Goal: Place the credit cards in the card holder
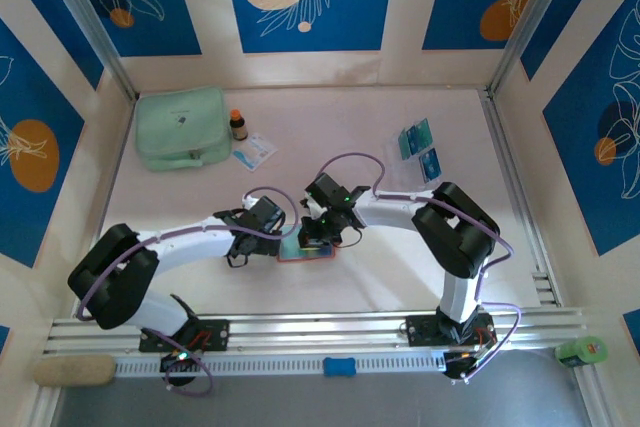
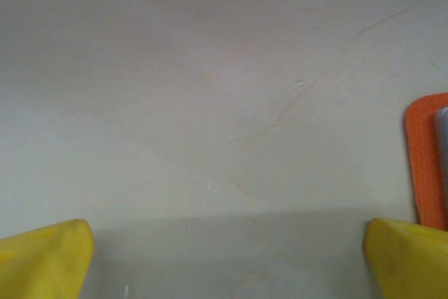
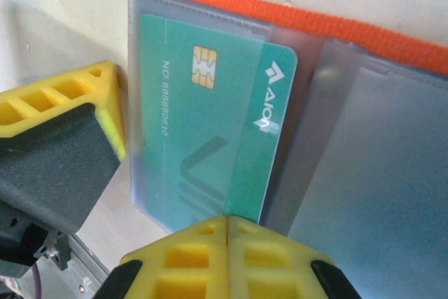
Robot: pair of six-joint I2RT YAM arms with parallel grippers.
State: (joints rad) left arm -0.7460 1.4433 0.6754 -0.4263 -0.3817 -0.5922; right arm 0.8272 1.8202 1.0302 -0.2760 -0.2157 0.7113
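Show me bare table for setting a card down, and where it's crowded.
Free: the far-middle table between the white-and-blue packet and the loose cards; the near strip between card holder and front rail. Crowded: the centre, where left gripper and right gripper meet at the holder; the far-left corner, by the mint pouch.

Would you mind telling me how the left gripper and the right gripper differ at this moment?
The left gripper is open, its fingers wide apart; the right gripper is shut, tips pressed together. The left gripper hangs over bare table beside the orange card holder; the right gripper sits at the edge of the green card in the holder's clear pocket. Both have yellow fingers and are close to the card holder.
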